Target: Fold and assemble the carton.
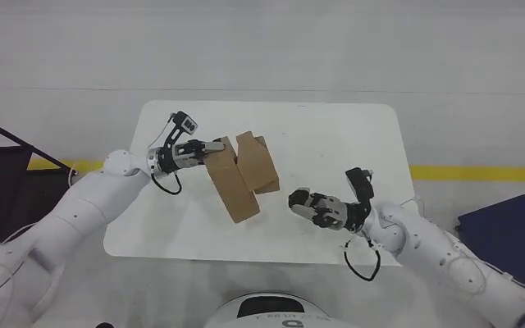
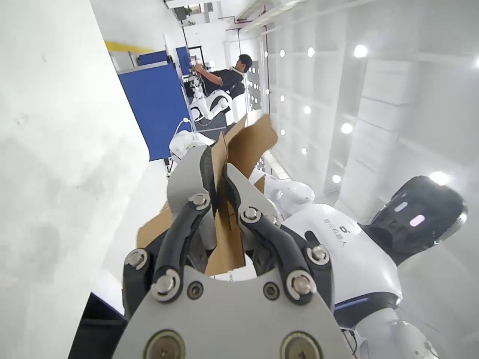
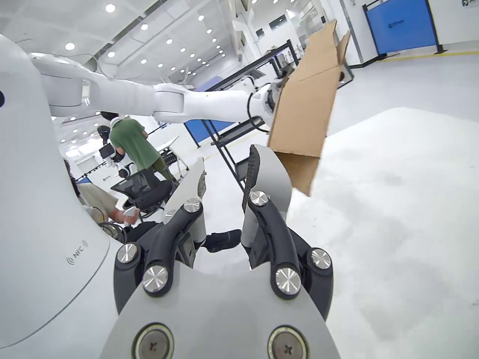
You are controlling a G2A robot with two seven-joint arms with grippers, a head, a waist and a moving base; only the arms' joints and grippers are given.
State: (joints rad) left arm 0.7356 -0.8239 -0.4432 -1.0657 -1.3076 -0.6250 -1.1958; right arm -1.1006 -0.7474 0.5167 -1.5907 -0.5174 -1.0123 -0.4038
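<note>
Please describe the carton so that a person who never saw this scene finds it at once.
Over the white table, look toward the robot's left side. The carton is the brown cardboard piece clamped by one edge in the left end effector; nothing else there is brown.

So the carton [image 1: 239,174] is looking plain cardboard brown all over. The table [image 1: 328,131] is coming across flat white, with faint grey smudges showing up close. The left gripper [image 2: 216,162] and right gripper [image 3: 228,156] are both sporting silver-grey metal with black links and black pads. A yellow stripe [image 1: 467,173] is cutting across the pale grey floor [image 1: 262,49].
</note>
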